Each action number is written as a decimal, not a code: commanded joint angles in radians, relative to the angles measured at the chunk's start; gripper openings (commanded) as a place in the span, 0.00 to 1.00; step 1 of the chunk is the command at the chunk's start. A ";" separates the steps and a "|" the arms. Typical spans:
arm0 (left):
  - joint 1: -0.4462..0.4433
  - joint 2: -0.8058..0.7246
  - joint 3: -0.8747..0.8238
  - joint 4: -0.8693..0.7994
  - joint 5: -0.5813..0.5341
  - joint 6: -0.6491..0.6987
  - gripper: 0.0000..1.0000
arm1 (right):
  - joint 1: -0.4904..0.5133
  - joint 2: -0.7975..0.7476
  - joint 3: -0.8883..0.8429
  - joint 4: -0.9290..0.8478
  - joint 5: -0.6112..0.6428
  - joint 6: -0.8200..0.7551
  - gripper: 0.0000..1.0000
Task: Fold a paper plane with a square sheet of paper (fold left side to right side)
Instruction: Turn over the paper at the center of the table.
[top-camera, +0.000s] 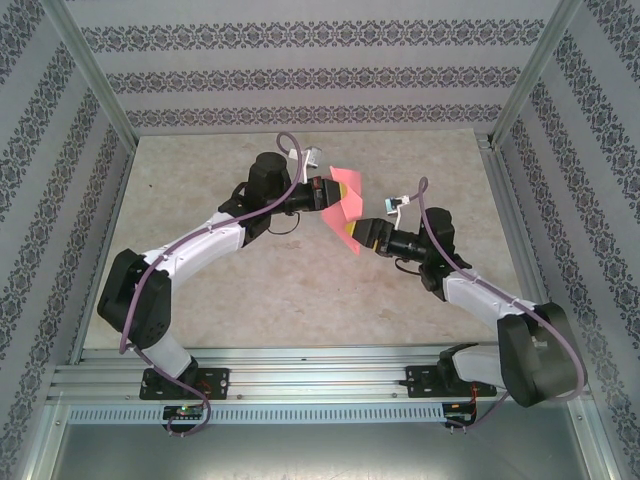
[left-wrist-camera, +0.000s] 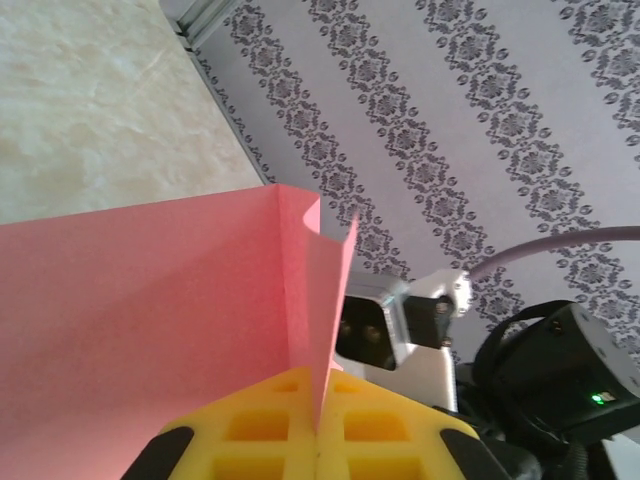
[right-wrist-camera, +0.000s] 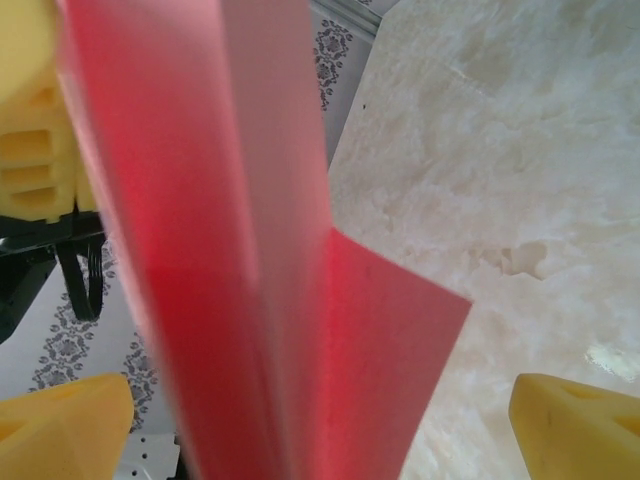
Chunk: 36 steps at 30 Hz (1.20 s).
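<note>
Left claw (left-wrist-camera: 318, 435) is clamped on the pink paper (top-camera: 343, 195), which is held aloft just above centre of the top view. Right claw (top-camera: 356, 236) gapes wide with the paper between its fingers. We judge it should close only once the edges align. Below is a mottled beige desk (top-camera: 300, 300), enclosed by patterned walls (top-camera: 300, 80).

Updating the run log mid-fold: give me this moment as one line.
left gripper: shut on pink paper, held upright off the table | right gripper: open, astride the paper | fold: crease visible
</note>
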 joint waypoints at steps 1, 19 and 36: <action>-0.009 0.019 0.022 0.068 0.039 -0.026 0.07 | 0.009 0.024 -0.020 0.179 -0.046 0.095 0.89; 0.012 0.035 -0.027 0.044 -0.010 -0.036 0.12 | -0.015 0.043 -0.044 0.285 -0.081 0.154 0.25; 0.262 -0.368 -0.187 -0.471 -0.414 0.127 0.77 | 0.280 -0.103 0.326 -1.098 0.922 -0.560 0.00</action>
